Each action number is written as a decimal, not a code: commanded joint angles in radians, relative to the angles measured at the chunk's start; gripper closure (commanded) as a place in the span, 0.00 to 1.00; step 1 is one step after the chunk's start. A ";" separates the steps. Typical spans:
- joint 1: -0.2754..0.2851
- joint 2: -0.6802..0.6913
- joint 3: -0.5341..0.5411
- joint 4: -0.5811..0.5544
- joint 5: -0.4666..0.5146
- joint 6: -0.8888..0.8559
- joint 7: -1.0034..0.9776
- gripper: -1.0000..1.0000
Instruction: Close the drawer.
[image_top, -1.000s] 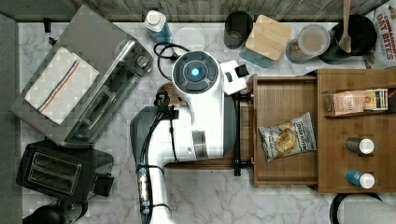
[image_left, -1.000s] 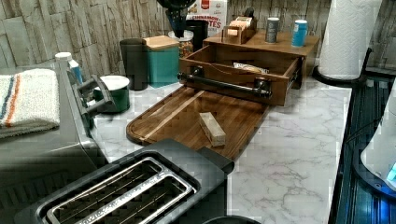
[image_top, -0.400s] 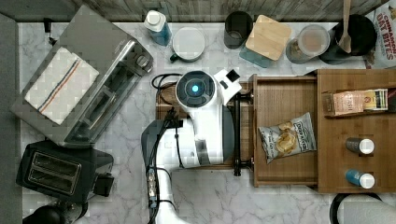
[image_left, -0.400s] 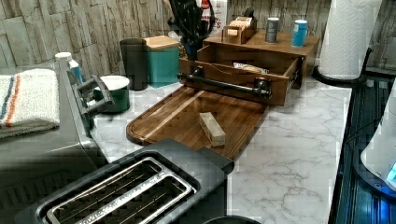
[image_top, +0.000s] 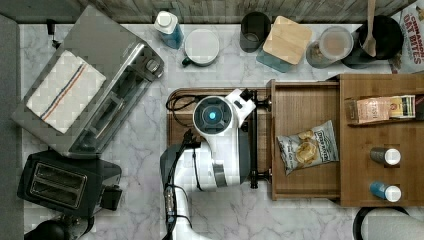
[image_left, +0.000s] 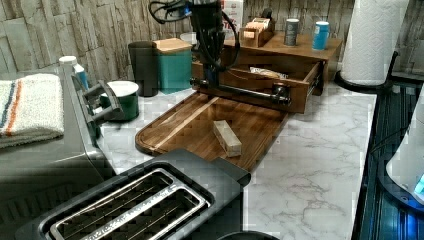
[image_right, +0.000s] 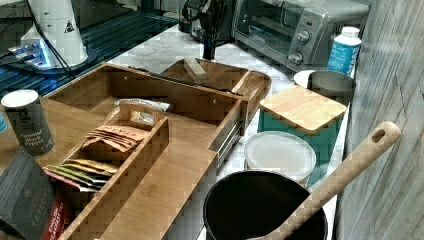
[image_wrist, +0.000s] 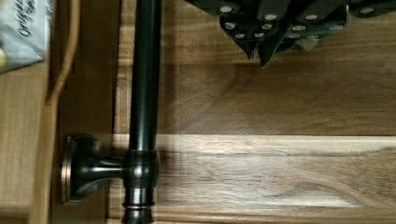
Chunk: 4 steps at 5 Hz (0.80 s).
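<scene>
Wrist view: the gripper (image_wrist: 261, 49), fingers together and holding nothing, hangs beside the handle (image_wrist: 144, 70) of the open drawer (image_top: 305, 102); the next move is pushing it inward.

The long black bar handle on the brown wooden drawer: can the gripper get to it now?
Probably yes. The gripper hangs beside the long black bar handle, over the flat wooden tray, with nothing between them.

Top view looks straight down; side views oppose across the drawer (image_top: 305, 137).
</scene>
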 joint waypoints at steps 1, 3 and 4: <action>-0.026 0.085 -0.033 -0.024 -0.098 0.098 -0.029 1.00; -0.009 0.081 -0.124 0.000 -0.080 0.107 -0.171 1.00; -0.090 0.081 -0.096 0.047 -0.060 0.030 -0.264 1.00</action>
